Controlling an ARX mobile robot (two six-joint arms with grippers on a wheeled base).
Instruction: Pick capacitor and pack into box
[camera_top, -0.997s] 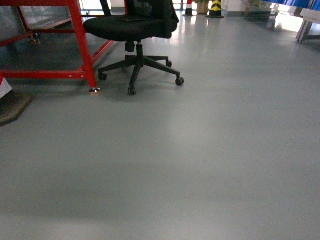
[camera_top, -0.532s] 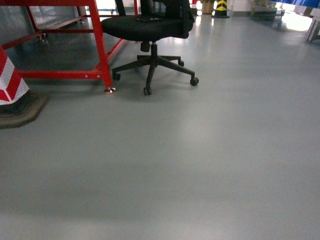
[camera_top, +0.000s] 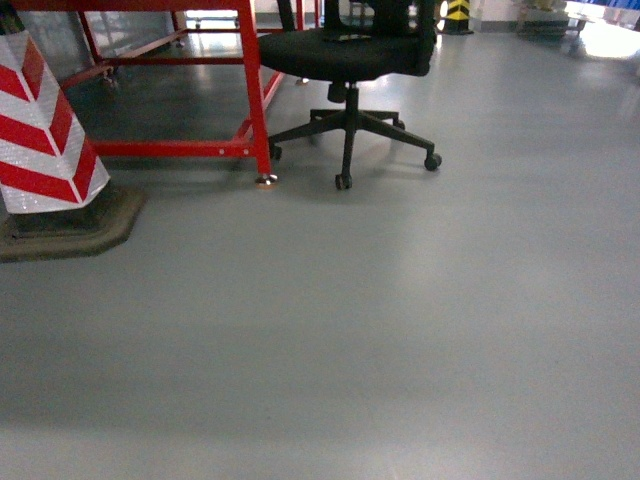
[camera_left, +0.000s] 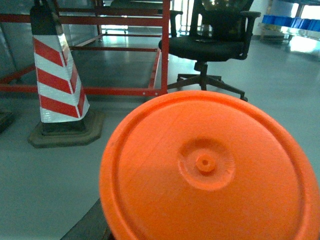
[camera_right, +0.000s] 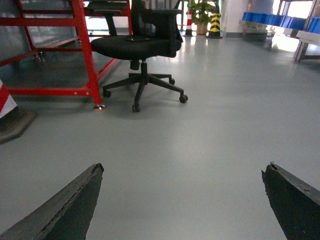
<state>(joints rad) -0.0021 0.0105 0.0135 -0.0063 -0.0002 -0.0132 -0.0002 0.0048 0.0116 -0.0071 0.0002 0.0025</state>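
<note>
Head view: no box in any camera, pick done, pack pending | right gripper (camera_right: 182, 200) fingers spread, empty | left gripper holds capacitor, orange disc (camera_left: 210, 175) fills view | chair (camera_top: 350, 60) 12 o'clock, striped cone (camera_top: 45, 130) 10 o'clock

Two dark grey, wedge-shaped fingers (camera_right: 60, 210) with rough, worn edges at the lower corners of the right wrist view, a dark strip of the robot's body low in the left wrist view, otherwise unseen
</note>
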